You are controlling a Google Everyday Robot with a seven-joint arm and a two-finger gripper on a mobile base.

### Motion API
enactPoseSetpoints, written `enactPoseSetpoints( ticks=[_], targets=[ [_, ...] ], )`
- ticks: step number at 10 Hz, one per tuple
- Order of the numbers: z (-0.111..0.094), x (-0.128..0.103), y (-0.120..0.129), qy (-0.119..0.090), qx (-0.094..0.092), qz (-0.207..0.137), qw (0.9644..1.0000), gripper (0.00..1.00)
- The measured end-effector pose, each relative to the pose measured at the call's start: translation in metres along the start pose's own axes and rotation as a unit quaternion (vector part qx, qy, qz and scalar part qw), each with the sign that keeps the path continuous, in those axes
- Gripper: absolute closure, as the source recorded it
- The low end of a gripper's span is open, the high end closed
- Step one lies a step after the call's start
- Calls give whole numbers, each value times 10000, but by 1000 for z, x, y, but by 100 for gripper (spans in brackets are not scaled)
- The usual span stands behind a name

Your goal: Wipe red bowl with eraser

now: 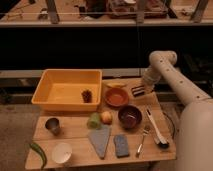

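Observation:
The red bowl (116, 96) sits upright on the wooden table, right of the yellow tub. Just right of the bowl hangs the eraser (137, 91), a small dark block with pale stripes. My gripper (140, 90) reaches down from the white arm at the right and is shut on the eraser, raised over the table beside the bowl's right rim. The gripper hides part of the eraser.
A yellow tub (67, 89) holds a dark cone. A maroon bowl (130, 116) stands in front of the red bowl, with a white-handled brush (156, 131) and fork (141, 141) to its right. A blue sponge (120, 145), grey cloth (101, 140), two fruits, a metal cup (52, 125) and a white cup (62, 152) fill the front.

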Motion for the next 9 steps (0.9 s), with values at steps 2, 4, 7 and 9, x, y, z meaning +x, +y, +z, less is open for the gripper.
enactPoseSetpoints(
  ticks=[2, 4, 7, 9],
  targets=[
    [1, -16, -4, -212, -22, 89, 9997, 86],
    [4, -29, -3, -381, -27, 100, 9992, 86],
    [11, -72, -5, -319, -10, -229, 9992, 86],
    [18, -90, -1, -309, -49, -394, 9987, 86]
  ],
)
